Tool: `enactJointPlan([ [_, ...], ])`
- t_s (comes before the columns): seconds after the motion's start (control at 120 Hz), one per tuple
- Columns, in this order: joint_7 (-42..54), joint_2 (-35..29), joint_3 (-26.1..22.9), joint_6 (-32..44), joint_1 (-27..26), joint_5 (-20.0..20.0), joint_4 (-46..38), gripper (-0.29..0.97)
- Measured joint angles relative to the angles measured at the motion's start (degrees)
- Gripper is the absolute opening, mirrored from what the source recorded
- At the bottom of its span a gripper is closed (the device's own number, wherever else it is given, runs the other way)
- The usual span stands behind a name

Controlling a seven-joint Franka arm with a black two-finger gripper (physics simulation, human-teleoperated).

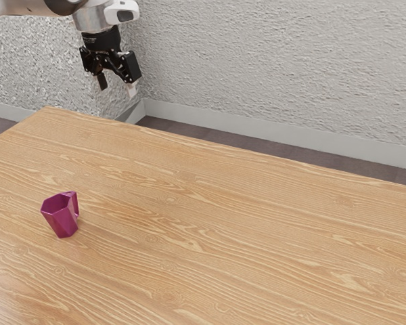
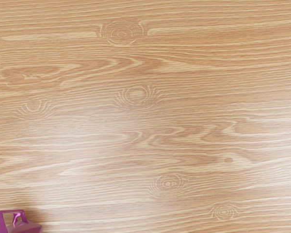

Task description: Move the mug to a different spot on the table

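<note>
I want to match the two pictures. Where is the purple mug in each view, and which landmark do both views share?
Exterior view: the mug stands on the table, toward the exterior view's left, nearer the camera than the arm.
Wrist view: the mug is cut by the frame at a corner, well aside from the spot under the hand.
Shared landmark: the table's light wood grain with ring-shaped knots.

Magenta mug [image 1: 60,214], lower left of the frame; honey-coloured table [image 1: 243,230] with wavy grain and ringed knots; speckled grey wall [image 1: 277,61]; black gripper [image 1: 117,87], upper left.
</note>
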Motion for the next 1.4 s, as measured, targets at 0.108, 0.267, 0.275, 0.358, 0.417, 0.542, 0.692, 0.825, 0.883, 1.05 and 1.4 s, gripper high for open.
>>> enactJointPlan([
  [0.108, 0.05, -0.17, -0.16, -0.1, 0.58, -0.43, 0.06, 0.68],
  [0.267, 0.22, 0.67, -0.32, -0.08, 0.51, 1.73, 0.15, 0.68],
  [0.275, 0.23, 0.69, -0.36, -0.26, 0.42, 2.23, 0.1, 0.68],
  [0.358, 0.46, 0.72, -0.51, -4.21, 0.19, 5.4, 0.16, 0.68],
  [0.417, 0.18, 3.11, -0.48, -6.55, 0.07, 5.35, 1.88, 0.68],
  [0.542, 0.54, 6.2, 0.04, -7.87, 2.13, 4.8, 3.79, 0.68],
  [0.692, 3.98, 10.23, 0.29, -4.95, 3.33, 6.38, 4.11, 0.68],
  [0.825, 7.83, 13.45, 4.29, -2.53, 2.64, 6.78, 4.14, 0.68],
  [0.883, 9.56, 15.65, 4.94, -1.28, 2.7, 6.76, 4.12, 0.68],
  [1.05, 14.09, 21.48, 6.66, 1.16, 3.16, 6.27, 4.06, 0.68],
  [1.4, 20.31, 25.97, 10.51, -1.86, 5.51, 2.72, 1.91, 0.68],
])
